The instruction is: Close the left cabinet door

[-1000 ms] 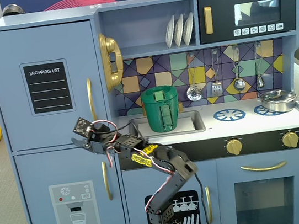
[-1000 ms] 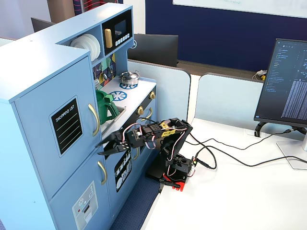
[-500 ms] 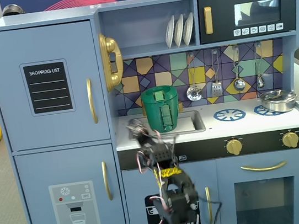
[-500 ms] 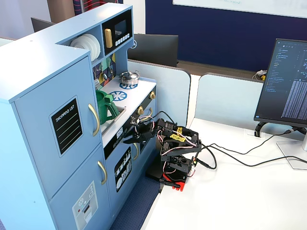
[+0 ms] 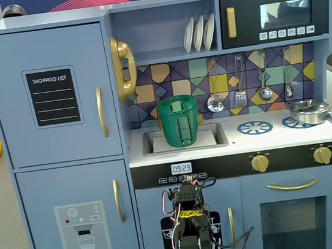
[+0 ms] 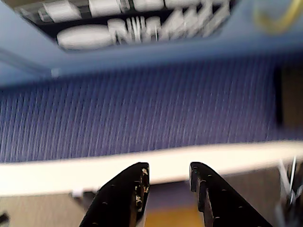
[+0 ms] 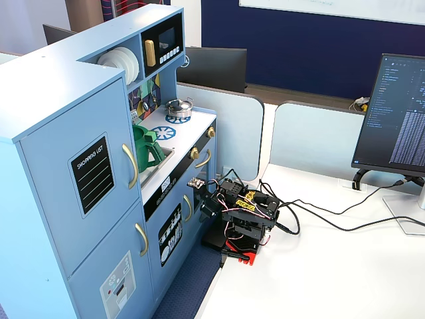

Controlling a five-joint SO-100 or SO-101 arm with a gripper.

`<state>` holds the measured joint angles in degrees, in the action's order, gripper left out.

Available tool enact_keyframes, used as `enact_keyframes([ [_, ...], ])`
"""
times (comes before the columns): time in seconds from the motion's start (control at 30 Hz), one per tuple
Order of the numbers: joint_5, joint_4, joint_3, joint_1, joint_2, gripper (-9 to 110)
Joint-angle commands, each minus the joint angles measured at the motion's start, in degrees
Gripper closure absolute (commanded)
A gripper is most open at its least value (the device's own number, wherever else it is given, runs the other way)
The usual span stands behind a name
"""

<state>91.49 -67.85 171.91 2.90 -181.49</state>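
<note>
1. The left cabinet door (image 5: pixel 50 94) sits at the upper left of the toy kitchen in a fixed view, flush with its frame, its one curved gold handle (image 5: pixel 101 112) along the right edge and the "SHOPPING LIST" chalkboard panel (image 5: pixel 53 97) on its face.
2. Below it is one dispenser door (image 5: pixel 80 226), also flush.
3. Centre: one green pot (image 5: pixel 179 121) stands in the sink (image 5: pixel 151 144); three white plates (image 5: pixel 199 33) stand on the shelf above.
4. The folded arm (image 5: pixel 191 229) sits low, apart from both doors.
5. In the wrist view the gripper (image 6: pixel 169 179) has its two fingers parted, nothing between them, touching nothing.
6. Right: four utensils (image 5: pixel 239 83) hang; one steel pan (image 5: pixel 309 110) rests on a burner.
</note>
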Motion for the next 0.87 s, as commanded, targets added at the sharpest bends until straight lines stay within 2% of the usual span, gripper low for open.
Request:
enact_keyframes([
  [0.0,1.67,-7.12,-0.26,-1.76,-0.53,101],
  [0.13,-0.09,-12.13,-0.26,-1.76,-0.53,99],
  [0.23,4.13,-18.46,-0.26,-2.11,-0.62,98],
  [0.3,-1.85,-19.78,-0.26,-2.29,-0.62,97],
  [0.33,-6.15,-19.78,-0.26,-2.29,-0.62,97],
  [0.83,-4.83,-19.95,-0.18,-2.9,-0.62,94],
])
